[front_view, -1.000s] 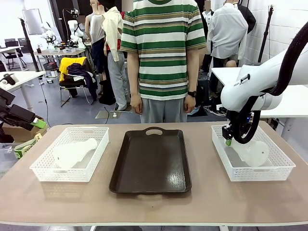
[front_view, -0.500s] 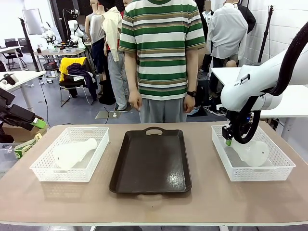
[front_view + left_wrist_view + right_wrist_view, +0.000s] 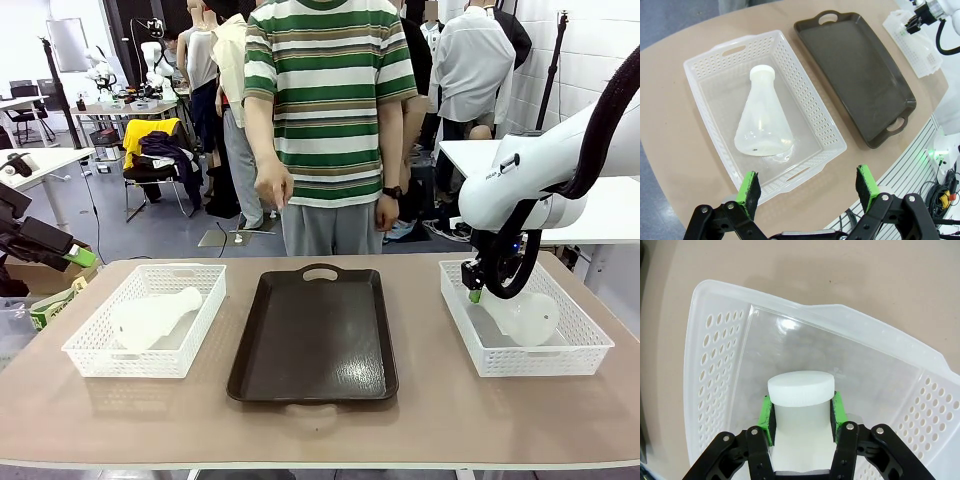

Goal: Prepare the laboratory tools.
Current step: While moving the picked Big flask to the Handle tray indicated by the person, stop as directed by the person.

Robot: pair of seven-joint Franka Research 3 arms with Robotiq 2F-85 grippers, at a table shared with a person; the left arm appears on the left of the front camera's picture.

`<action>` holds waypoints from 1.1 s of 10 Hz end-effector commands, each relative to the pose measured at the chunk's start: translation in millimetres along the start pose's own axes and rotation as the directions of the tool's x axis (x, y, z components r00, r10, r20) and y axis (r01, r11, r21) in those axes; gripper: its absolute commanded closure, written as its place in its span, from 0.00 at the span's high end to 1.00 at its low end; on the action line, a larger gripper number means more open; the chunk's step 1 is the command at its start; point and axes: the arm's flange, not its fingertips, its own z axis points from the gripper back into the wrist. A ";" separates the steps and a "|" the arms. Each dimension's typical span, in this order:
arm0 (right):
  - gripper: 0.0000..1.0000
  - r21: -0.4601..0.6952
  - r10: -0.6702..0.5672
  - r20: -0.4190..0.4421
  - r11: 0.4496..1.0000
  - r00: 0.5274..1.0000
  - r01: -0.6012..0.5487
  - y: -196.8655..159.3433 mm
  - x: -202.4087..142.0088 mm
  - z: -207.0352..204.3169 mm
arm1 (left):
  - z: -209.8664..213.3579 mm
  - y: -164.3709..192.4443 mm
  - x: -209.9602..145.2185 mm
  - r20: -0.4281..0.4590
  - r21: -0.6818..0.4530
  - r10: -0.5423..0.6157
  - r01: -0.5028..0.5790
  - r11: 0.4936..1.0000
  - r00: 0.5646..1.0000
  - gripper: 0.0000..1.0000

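At the right edge of the table (image 3: pixel 300 425), the right gripper (image 3: pixel 474 290) reaches down into the far left corner of a white lattice basket (image 3: pixel 580 352). Its green pads (image 3: pixel 766 419) are closed narrowly on the neck of a frosted conical flask (image 3: pixel 524 316), just below the white rim, as the right wrist view shows. The flask's wide base lies toward the middle of the basket, and it is hard to tell whether the flask rests on the basket floor or is raised off it.

Near the left edge of the table, a second lattice basket (image 3: pixel 812 107) holds the other flask (image 3: pixel 763 122), lying on its side with the neck toward the basket's far end. The left gripper (image 3: pixel 807 185) hangs off the table's left edge, well apart from that basket, with its fingers spread wide and holding nothing.

Between the two baskets lies a dark brown tray (image 3: pixel 315 335) with nothing on it. A person in a striped shirt stands at the far edge, one hand (image 3: pixel 272 190) raised slightly in front of the body.
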 end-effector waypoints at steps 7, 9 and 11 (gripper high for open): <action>0.00 0.000 0.001 0.001 1.000 1.000 -0.001 0.3 0.1 -1.0 | 0.4 3.0 0.0 0.015 -0.022 -0.016 0.017 1.000 1.000 1.00; 0.00 0.000 0.001 0.001 1.000 1.000 -0.001 0.3 0.1 -1.0 | 0.4 3.0 0.0 0.015 -0.022 -0.016 0.017 1.000 1.000 1.00; 0.00 0.000 0.001 0.001 1.000 1.000 -0.001 0.3 0.1 -1.0 | 0.4 3.0 0.0 0.015 -0.022 -0.016 0.017 1.000 1.000 1.00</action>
